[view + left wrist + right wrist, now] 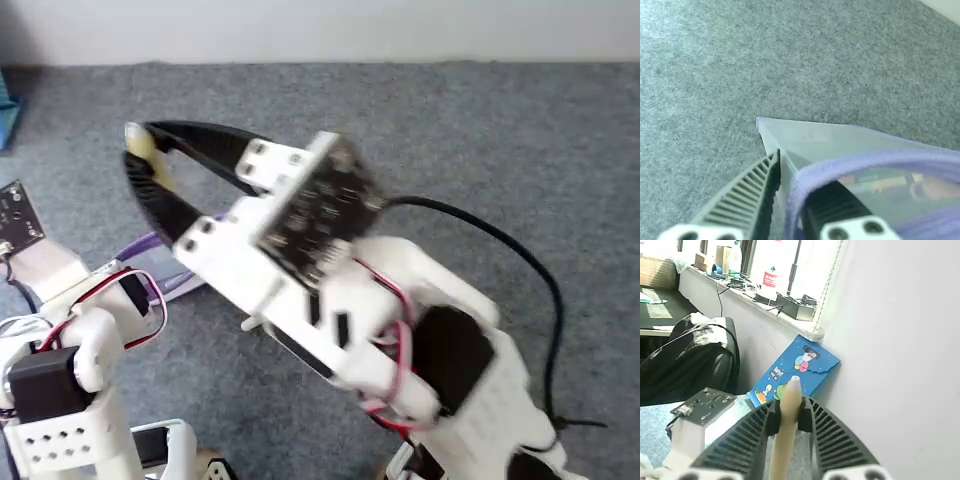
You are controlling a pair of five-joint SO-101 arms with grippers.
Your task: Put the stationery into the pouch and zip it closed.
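The clear plastic pouch with a purple fabric edge (840, 142) lies on the grey felt worktop (715, 60), and the left tool (790, 187) is clamped on that purple edge. The right tool (788, 415) is raised above the worktop and grips a cream, stick-shaped stationery piece (791, 387).

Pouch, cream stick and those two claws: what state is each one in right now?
pouch: held by its purple rim, mouth apparently open, some items already inside.
cream stick: lifted off the table, clamped between fingers, not yet in the pouch.
right gripper: shut on the cream stick, raised in the air.
left gripper: shut on the pouch, one finger apparently inside the mouth.
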